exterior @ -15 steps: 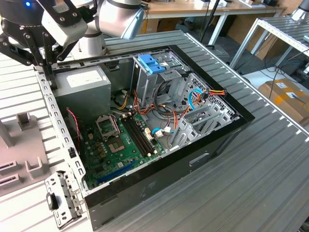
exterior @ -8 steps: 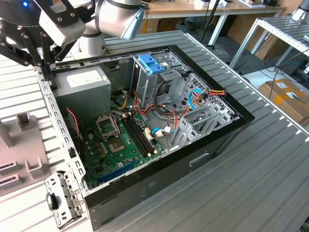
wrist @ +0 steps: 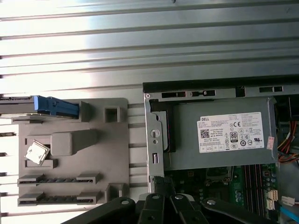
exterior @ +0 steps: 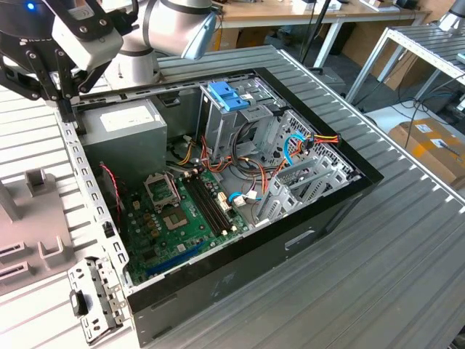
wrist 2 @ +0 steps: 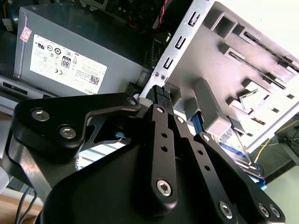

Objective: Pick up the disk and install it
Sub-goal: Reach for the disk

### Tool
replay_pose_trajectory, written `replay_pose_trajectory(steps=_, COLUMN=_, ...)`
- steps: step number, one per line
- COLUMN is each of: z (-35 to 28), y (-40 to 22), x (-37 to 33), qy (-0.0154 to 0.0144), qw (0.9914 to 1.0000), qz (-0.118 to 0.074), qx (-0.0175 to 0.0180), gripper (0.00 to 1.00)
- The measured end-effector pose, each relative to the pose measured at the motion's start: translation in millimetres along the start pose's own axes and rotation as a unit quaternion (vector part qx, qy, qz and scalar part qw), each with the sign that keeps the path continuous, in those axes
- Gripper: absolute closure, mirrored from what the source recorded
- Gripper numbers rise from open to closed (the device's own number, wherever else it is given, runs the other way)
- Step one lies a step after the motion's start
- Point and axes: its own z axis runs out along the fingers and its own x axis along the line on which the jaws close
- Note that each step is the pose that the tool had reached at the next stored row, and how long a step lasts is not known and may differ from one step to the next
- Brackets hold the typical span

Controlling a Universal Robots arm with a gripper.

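Observation:
The disk (wrist: 25, 105) stands on edge in a slot of the grey fixture (wrist: 74, 163), its blue carrier (wrist: 56, 105) showing along one side. In the second wrist view the disk (wrist 2: 236, 145) peeks out from behind a grey post of that fixture. My gripper (exterior: 67, 109) hangs over the rear corner of the open computer case (exterior: 312, 218), between the fixture and the power supply (exterior: 120, 123). It is shut, holds nothing, and is some way from the disk. In both wrist views my gripper (wrist: 163, 185) (wrist 2: 158, 93) sits over the case's rear metal edge.
The metal drive cage (exterior: 251, 120) with a blue latch piece (exterior: 227, 94) on top stands at the case's far side, near the middle of the exterior view's width. The motherboard (exterior: 182, 218) and loose cables lie below it. A ribbed metal table (exterior: 407, 276) surrounds the case.

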Motion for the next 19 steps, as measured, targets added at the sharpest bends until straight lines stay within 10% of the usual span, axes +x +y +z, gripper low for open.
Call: replay_pose_trajectory(steps=19, z=-0.3, y=-0.7, x=9.5, qy=0.0, qw=1.0, qz=0.0, qx=0.0, gripper=0.89)
